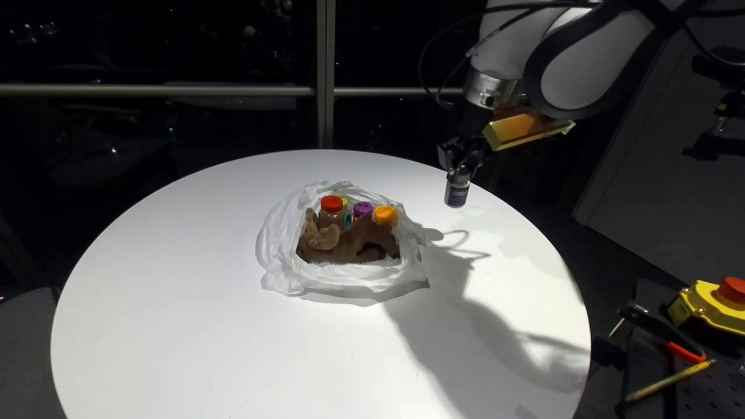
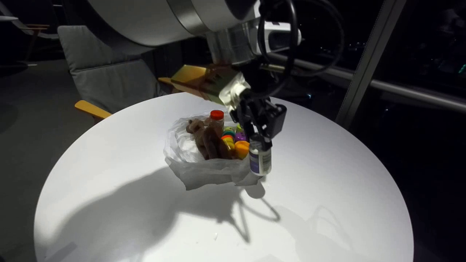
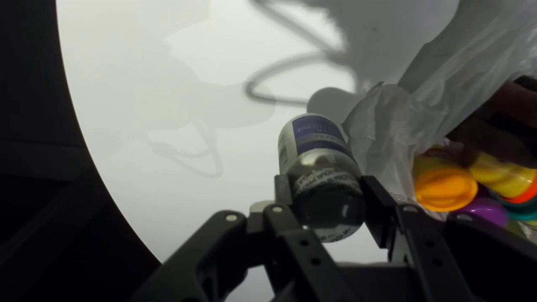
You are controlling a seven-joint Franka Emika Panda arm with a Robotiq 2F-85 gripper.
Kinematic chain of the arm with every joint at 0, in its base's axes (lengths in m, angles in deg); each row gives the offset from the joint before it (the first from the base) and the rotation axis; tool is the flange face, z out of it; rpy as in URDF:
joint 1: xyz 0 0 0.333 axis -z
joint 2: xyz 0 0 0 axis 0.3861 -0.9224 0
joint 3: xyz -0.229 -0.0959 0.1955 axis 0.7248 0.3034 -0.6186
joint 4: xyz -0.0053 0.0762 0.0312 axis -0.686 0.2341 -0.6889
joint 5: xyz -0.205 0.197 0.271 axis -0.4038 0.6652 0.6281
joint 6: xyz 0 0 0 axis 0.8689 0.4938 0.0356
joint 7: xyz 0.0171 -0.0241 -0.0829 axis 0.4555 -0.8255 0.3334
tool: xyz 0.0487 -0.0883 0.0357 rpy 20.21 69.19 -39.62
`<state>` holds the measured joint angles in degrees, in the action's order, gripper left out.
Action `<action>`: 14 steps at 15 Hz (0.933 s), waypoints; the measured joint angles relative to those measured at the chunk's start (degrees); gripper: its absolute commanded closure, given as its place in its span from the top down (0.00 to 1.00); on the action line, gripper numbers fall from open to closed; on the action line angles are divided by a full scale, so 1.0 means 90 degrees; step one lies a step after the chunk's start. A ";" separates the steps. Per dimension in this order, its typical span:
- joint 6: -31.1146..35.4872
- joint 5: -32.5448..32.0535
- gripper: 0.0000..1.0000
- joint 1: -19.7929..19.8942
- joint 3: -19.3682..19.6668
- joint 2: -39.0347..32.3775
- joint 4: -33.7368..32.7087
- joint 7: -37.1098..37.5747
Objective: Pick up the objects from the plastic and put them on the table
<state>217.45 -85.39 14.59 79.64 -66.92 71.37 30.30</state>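
The gripper [image 3: 327,195] grasps a bottle [image 3: 312,132] above the table [image 1: 174,326], between its edge and the bag [image 1: 278,247], which holds a brown toy [image 1: 349,241] and jars [image 1: 332,205].

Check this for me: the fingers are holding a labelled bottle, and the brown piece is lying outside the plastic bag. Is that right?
Not quite: the brown piece lies inside the plastic bag, as both exterior views show. The fingers do hold a labelled bottle.
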 measured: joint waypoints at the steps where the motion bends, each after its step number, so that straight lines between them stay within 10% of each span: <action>1: 0.0164 0.0028 0.19 0.0152 -0.0003 -0.0100 0.0044 -0.0028; 7: 0.0992 0.1320 0.19 0.0736 -0.0325 -0.0907 0.0052 -0.0730; 8: 0.1030 0.1603 0.69 0.0802 -0.0412 -0.1011 0.0030 -0.0918; 14: 0.1249 0.2071 1.00 0.0636 -0.0289 -0.1244 -0.0094 -0.1372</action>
<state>228.69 -66.75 20.31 77.04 -78.12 70.52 17.95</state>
